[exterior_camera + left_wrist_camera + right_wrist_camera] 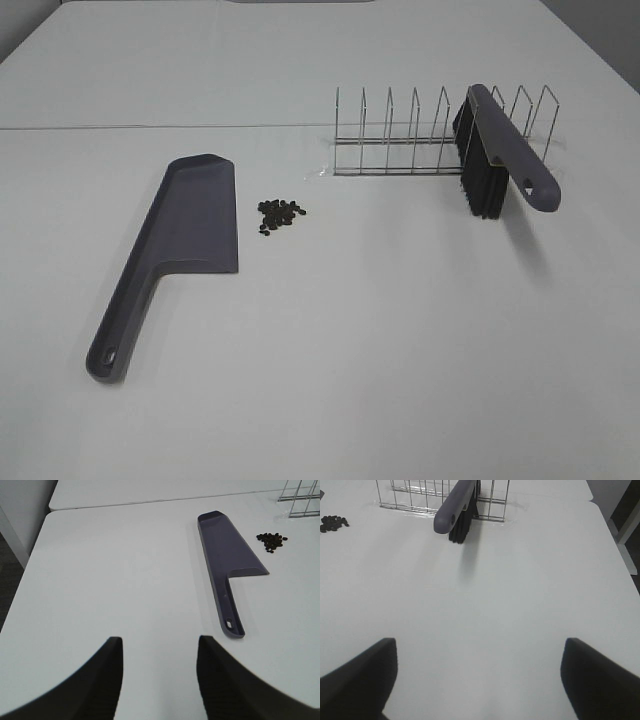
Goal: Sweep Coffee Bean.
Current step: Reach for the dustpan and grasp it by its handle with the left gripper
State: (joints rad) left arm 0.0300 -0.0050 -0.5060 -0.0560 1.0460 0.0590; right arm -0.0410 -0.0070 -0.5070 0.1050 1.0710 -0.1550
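The coffee bean cluster (280, 213) lies on the white table, just right of the grey dustpan (190, 230). The dustpan lies flat with its handle toward the front edge. A grey brush with black bristles (495, 150) leans in the wire rack (400, 140). Neither gripper shows in the exterior high view. In the left wrist view my left gripper (159, 680) is open, narrowly, with nothing between its fingers, well short of the dustpan (227, 555) and the beans (271, 541). My right gripper (479, 680) stands wide open and empty, well back from the brush (457, 510); the beans (332, 523) lie off to one side.
The wire rack (410, 495) stands behind the beans, to their right. A seam between two tabletops (150, 127) runs across behind the dustpan. The table's left edge (30, 565) drops off beside the left arm, its right edge (615, 540) beside the right arm.
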